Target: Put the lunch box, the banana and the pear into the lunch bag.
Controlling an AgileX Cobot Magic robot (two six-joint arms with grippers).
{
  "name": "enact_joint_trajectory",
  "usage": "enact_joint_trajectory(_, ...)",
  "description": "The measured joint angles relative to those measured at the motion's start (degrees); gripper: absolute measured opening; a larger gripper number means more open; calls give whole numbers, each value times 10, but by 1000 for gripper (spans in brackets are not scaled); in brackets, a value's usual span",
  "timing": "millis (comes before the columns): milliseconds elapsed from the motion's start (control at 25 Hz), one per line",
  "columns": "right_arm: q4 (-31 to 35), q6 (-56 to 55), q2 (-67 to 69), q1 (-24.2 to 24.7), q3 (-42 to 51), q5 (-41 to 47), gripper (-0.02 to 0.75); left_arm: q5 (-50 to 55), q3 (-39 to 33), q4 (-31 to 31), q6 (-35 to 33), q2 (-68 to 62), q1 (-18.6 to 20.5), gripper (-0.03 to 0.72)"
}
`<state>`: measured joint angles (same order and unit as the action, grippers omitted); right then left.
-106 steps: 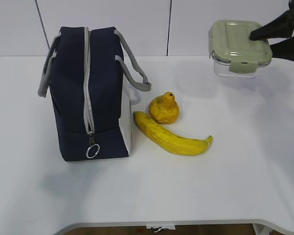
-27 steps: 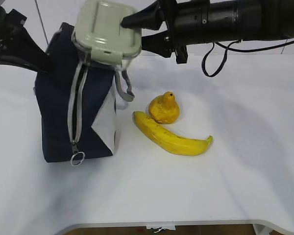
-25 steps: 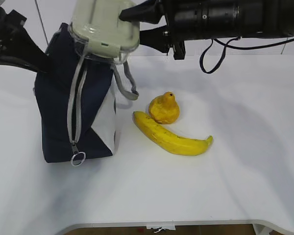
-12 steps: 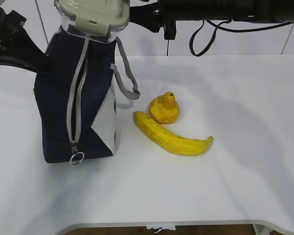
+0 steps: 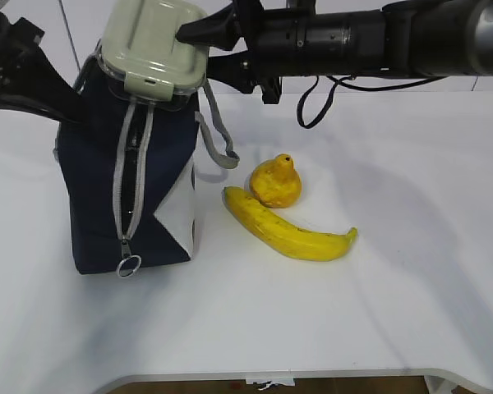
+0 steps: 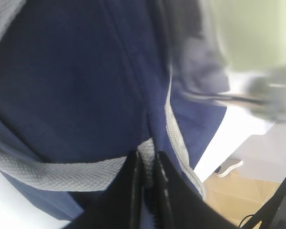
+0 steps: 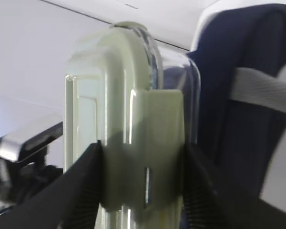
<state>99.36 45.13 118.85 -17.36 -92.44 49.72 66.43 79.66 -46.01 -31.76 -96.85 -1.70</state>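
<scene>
The navy lunch bag [image 5: 99,189] stands at the left, its grey zipper facing me, leaning a little. My right gripper [image 5: 199,51] reaches across from the right and is shut on the lunch box [image 5: 152,51], which tilts lid-forward right at the bag's top. In the right wrist view the pale green lid [image 7: 126,143] sits clamped between both jaws, the bag [image 7: 243,124] behind it. My left gripper [image 6: 148,167] is shut on the bag's grey webbing handle [image 6: 62,174] at the bag's left top [image 5: 70,107]. The pear [image 5: 275,182] and banana [image 5: 287,230] lie on the table right of the bag.
The white table [image 5: 378,312] stretches to the right and front of the fruit. A cable [image 5: 312,98] hangs from the right arm above the table's back edge. A white wall stands behind.
The right gripper carried the lunch box from the far right over to the bag's top, lifted it, then lowered and tilted it. The left gripper took the handle and pulled the bag leaning.
</scene>
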Motion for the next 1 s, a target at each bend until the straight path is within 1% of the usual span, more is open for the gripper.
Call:
enact_joint_trajectory(120,0,8,14,0,0,-5,367,0,0,0,0,0,0,15)
enact_joint_trajectory(200,-22,10,19,1,0,-6,367,0,0,0,0,0,0,15)
enact_joint_trajectory(280,-58,11,20,7,0,-6,367,0,0,0,0,0,0,15)
enact_joint_trajectory(320,-99,13,20,9,0,-7,367,0,0,0,0,0,0,15)
enact_joint_trajectory(440,-188,13,20,12,0,-11,367,0,0,0,0,0,0,15)
enact_joint_trajectory(520,-217,11,20,12,0,-11,367,0,0,0,0,0,0,15)
enact_joint_trajectory(680,-233,9,21,-5,-7,-13,367,-1,0,-5,0,0,0,15)
enact_joint_trajectory(760,-237,0,21,-19,-19,-14,367,-2,0,-19,0,0,0,15)
enact_joint_trajectory(1000,-253,-57,21,-48,-48,-15,367,-2,0,-24,0,0,0,15)
